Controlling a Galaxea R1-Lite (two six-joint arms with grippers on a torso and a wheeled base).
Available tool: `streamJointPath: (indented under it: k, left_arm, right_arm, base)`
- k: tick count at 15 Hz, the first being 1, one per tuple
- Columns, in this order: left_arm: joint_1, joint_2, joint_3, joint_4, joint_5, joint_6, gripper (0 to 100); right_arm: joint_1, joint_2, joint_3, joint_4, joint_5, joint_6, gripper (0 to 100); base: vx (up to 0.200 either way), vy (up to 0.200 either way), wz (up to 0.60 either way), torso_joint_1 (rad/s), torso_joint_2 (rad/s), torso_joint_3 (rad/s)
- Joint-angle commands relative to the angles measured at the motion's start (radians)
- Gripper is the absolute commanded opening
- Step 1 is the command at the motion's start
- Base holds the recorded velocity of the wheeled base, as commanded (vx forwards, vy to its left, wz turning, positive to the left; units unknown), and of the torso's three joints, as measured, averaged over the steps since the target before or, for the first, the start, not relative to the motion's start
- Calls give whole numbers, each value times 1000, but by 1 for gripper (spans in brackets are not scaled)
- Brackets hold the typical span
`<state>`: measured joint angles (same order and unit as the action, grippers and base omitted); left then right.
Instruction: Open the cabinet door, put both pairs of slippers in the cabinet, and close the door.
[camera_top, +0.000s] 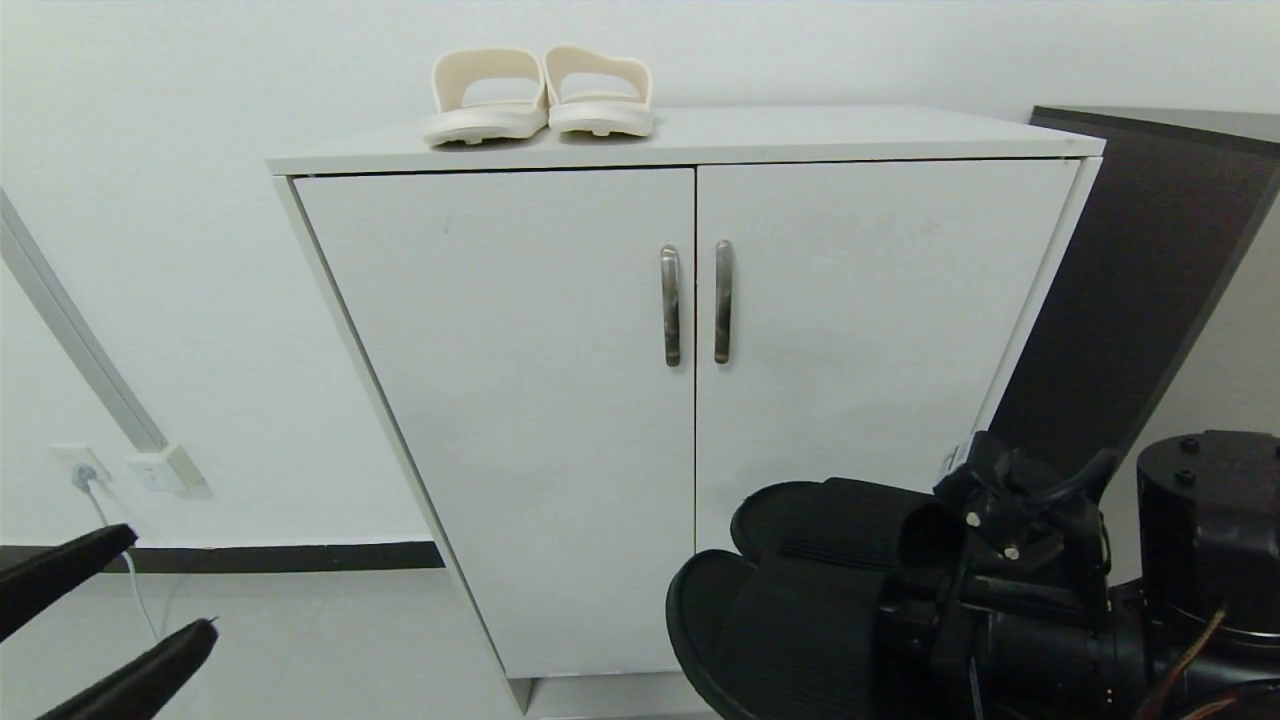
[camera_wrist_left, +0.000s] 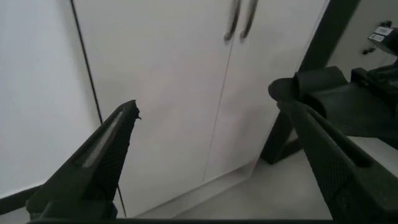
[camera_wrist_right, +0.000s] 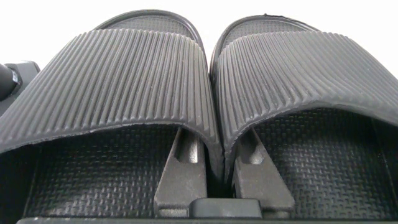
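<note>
Lower right, the right gripper (camera_wrist_right: 214, 163) pinches the black slippers (camera_top: 790, 600) by their inner straps — lower left, the left gripper (camera_top: 170, 582) gapes wide, empty. The cabinet (camera_top: 500, 400) has both doors closed; the cream slippers (camera_top: 540, 95) sit on top.

— What do I have on the wall (camera_top: 200, 300), left side?
— I see a socket (camera_top: 75, 466) with a pale cable (camera_top: 135, 585) plugged in, slanted conduit (camera_top: 70, 330) above, dark skirting strip (camera_top: 280, 556) below.
— Right side?
— A dark panel (camera_top: 1130, 300).
</note>
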<state>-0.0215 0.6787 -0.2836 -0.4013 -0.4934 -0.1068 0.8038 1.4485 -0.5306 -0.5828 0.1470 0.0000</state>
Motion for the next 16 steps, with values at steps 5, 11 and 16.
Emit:
streamJointPath:
  k: [5,11,16]
  left_arm:
    - [-221,251,-103,-88,-16,-1,100]
    - [-486,461,-299,-90,125,-5,100]
    - [-618,616,-445,-90,128,-39,100]
  right_arm:
    - [3,20,1,-11,0,0,0]
    - [6,38,12,-45,0,2,0]
    - [6,47,12,-46,0,3,0]
  base:
    - [0,0,0,0,0,0]
    - [0,0,0,0,0,0]
    - [0,0,0,0,0,0]
